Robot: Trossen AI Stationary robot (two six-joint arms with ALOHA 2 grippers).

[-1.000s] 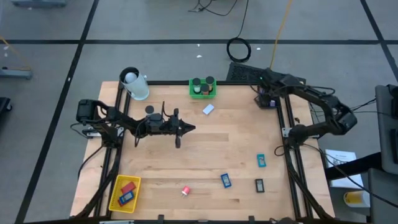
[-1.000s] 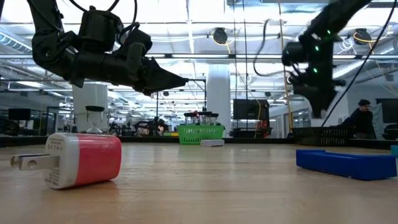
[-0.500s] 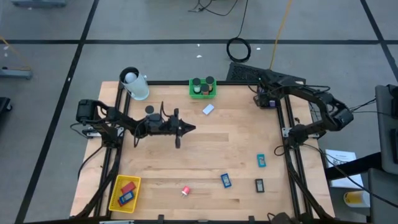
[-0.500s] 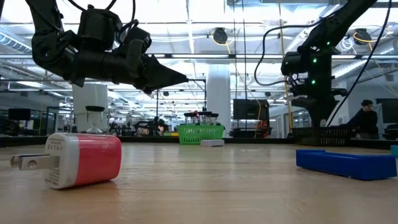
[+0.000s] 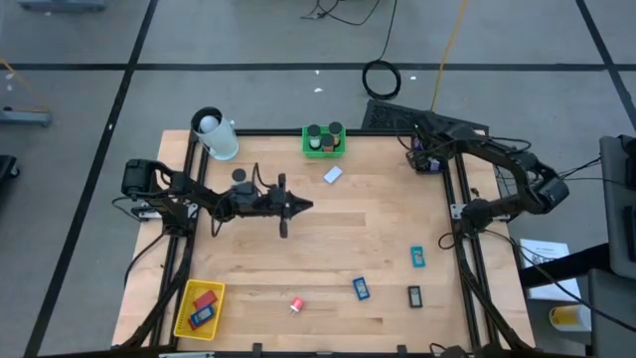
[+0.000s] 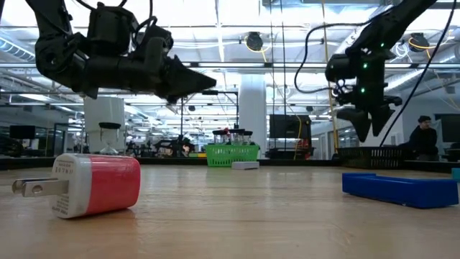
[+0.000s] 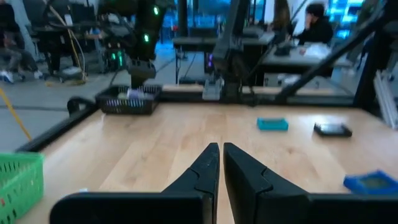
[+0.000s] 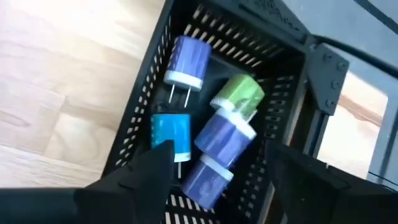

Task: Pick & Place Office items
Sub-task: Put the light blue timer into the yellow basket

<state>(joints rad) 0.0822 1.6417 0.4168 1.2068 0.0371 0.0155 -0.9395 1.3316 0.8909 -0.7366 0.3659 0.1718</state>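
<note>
Your right gripper (image 8: 214, 171) hangs spread over the black basket (image 8: 287, 74), fingers partly covering five plug adapters (image 8: 217, 134); left gripper (image 7: 219, 163) closed, empty.

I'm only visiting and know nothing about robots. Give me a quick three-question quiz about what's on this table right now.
1. True or false: the left hand is holding something.
2. Which basket does the right hand hang over? A green, B yellow, C black.
3. Fill in: the yellow basket holds a red piece and a ___ one.
Key: 1 false, it is shut and empty; 2 C, the black basket; 3 blue.
</note>
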